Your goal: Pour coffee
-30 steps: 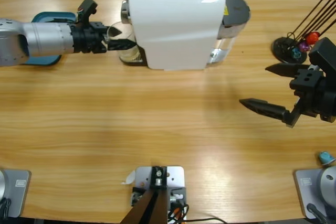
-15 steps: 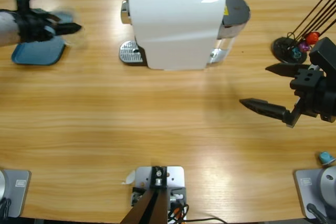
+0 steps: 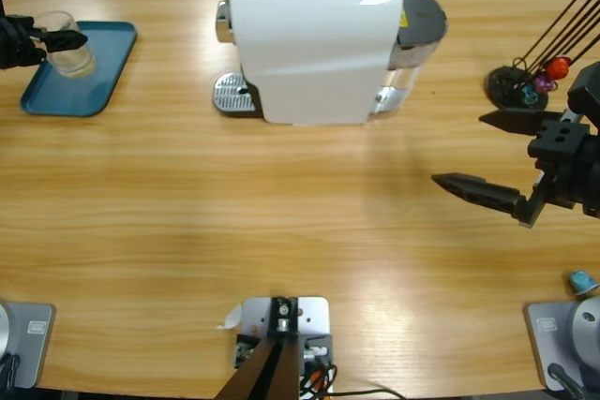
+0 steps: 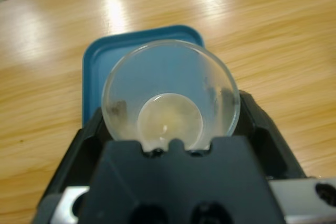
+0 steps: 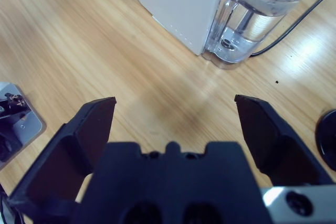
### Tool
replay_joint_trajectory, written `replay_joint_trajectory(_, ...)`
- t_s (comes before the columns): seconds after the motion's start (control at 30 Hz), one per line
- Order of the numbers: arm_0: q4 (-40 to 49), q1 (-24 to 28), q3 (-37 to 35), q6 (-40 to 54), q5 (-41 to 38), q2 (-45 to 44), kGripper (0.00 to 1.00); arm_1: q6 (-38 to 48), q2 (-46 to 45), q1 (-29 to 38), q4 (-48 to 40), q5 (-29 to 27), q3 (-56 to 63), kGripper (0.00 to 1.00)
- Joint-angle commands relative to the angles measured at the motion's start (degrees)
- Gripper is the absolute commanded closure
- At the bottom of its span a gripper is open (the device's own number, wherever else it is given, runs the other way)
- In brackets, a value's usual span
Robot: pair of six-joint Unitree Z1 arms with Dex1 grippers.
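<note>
**Glass of coffee held over the blue tray at the table's far left corner**

The left gripper (image 3: 58, 40) comes in from the table's left edge, near the far left corner, with its jaws clamped on either side of a small clear glass (image 3: 66, 46). In the left wrist view the glass (image 4: 170, 94) sits upright between the jaws, and a shallow layer of pale tan coffee (image 4: 169, 120) shows at its bottom. The glass is over the blue tray (image 3: 101, 70), which lies by the far left corner; whether its base touches the tray cannot be told.

The white coffee machine (image 3: 314, 44) stands along the far edge, about the middle of the table. Its round metal drip plate (image 3: 232, 94) juts out at its left foot and carries nothing. A clear water tank (image 5: 261, 17) with a dark lid sits at the machine's right end, and a black cable runs away from behind it.

The right gripper (image 3: 487, 158) hangs above the table near the right edge, well apart from the machine, its two jaws spread wide with nothing between them. Beyond it, towards the far right corner, a black wire stand (image 3: 514, 83) holds a few small coloured capsules (image 3: 559, 67). A small teal object (image 3: 582, 280) lies close to the right edge near the front.
</note>
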Motion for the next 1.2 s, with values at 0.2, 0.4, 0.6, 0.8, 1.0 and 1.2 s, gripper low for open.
replay_joint_trajectory(0.2, 4.8, 3.1, -2.8, -4.6, -1.8, 8.2, 0.621, -0.7, -1.4, 0.4, -0.4, -0.5, 1.6, 0.000)
replay_joint_trajectory(0.4, 5.0, 4.4, -2.9, -5.9, -3.5, 9.7, 0.225, -0.7, -1.3, 0.4, -0.4, -0.6, 1.6, 0.000)
replay_joint_trajectory(0.6, 5.0, 4.5, -2.5, -6.8, -4.2, 7.8, 0.004, -0.7, -1.2, 0.4, -0.5, -0.6, 1.6, 0.000)
replay_joint_trajectory(0.8, 7.5, 4.3, -0.8, -6.9, -4.1, 0.4, 0.004, -0.7, -1.4, 0.4, -0.6, -0.6, 1.6, 0.000)
replay_joint_trajectory(1.0, 24.9, -1.4, -5.6, -6.8, -0.5, -19.9, 0.004, -0.4, -1.7, 0.4, -0.6, -0.5, 1.5, 0.000)
replay_joint_trajectory(1.2, 35.6, -24.4, -3.6, -4.2, -0.5, -33.1, 0.004, -0.5, -1.5, 0.4, 0.6, -1.3, 0.9, 0.000)
